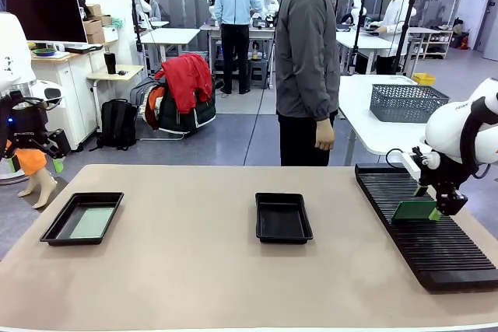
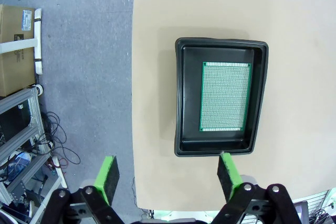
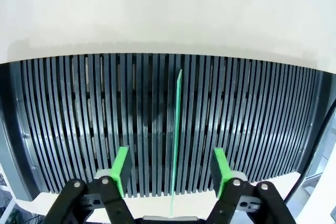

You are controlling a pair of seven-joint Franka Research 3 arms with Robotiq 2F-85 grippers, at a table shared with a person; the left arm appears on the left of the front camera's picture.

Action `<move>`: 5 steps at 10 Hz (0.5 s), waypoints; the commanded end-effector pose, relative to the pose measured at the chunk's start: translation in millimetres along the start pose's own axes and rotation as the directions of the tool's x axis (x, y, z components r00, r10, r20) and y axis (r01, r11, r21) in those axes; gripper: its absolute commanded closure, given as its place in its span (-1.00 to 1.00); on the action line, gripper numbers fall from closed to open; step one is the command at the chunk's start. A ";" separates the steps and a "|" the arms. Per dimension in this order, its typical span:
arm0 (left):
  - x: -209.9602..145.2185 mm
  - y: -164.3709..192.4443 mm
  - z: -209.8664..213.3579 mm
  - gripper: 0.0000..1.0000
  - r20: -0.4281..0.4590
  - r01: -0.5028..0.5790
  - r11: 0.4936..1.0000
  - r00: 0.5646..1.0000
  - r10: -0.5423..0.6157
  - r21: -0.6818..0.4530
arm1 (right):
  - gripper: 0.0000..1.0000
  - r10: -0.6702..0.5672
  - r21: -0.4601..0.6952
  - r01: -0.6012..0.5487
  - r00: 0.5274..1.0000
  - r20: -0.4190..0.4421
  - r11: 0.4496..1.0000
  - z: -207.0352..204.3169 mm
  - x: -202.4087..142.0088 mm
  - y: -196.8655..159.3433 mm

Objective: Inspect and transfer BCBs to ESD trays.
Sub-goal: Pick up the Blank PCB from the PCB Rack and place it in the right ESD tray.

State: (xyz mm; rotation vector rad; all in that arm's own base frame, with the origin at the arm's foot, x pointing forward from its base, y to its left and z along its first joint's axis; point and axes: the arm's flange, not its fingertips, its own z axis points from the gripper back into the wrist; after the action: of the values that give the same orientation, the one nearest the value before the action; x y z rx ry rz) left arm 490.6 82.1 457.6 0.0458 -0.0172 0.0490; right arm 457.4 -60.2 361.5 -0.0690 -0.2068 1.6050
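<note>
A green BCB (image 1: 414, 209) stands on edge in a slot of the long black ribbed rack (image 1: 436, 246) at the right. My right gripper (image 1: 437, 211) straddles it. In the right wrist view the board (image 3: 177, 108) runs edge-on between the green pads (image 3: 122, 167), with a gap on each side, so the right gripper (image 3: 170, 167) is open. One ESD tray (image 1: 54, 231) at the left holds a flat BCB (image 1: 92, 223); the left wrist view shows the tray (image 2: 181, 98) and board (image 2: 226, 95) from above. My left gripper (image 2: 168, 177) hangs open, off the table's left edge (image 1: 36, 162). A second ESD tray (image 1: 283, 218) lies mid-table.
A person (image 1: 307, 60) stands at the table's far edge, hands down. A grey mesh basket (image 1: 406, 103) sits on a white table behind the rack. Bare table top lies between the two trays and along the near edge.
</note>
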 end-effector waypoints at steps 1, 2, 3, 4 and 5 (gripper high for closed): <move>-0.8 0.3 -1.0 -1.00 0.003 0.001 1.000 1.000 -0.001 -0.004 | -0.46 -0.017 0.019 0.018 1.000 -0.016 1.000 -0.4 -1.1 -2.4; -0.8 0.3 -1.0 -1.00 0.003 0.001 1.000 1.000 -0.001 -0.004 | -0.58 -0.019 0.017 0.019 1.000 -0.015 1.000 -0.2 -1.4 -2.3; -0.8 0.3 -1.0 -1.00 0.003 0.001 1.000 1.000 -0.001 -0.004 | -0.29 -0.021 0.018 0.021 1.000 -0.011 1.000 -0.7 -2.3 -2.6; -0.8 0.3 -1.0 -1.00 0.003 0.001 1.000 1.000 -0.001 -0.004 | -0.41 -0.022 0.015 0.022 1.000 -0.010 1.000 -0.3 -1.9 -2.5; -0.8 0.3 -1.0 -1.00 0.003 0.001 1.000 1.000 -0.001 -0.004 | -0.13 -0.023 0.016 0.023 1.000 -0.010 1.000 -0.5 -1.6 -2.8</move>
State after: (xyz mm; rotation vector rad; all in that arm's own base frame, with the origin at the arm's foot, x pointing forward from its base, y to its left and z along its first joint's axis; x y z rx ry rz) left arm 490.6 82.1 457.6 0.0458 -0.0172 0.0490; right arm 457.2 -61.6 361.0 -0.0669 -0.2053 1.5957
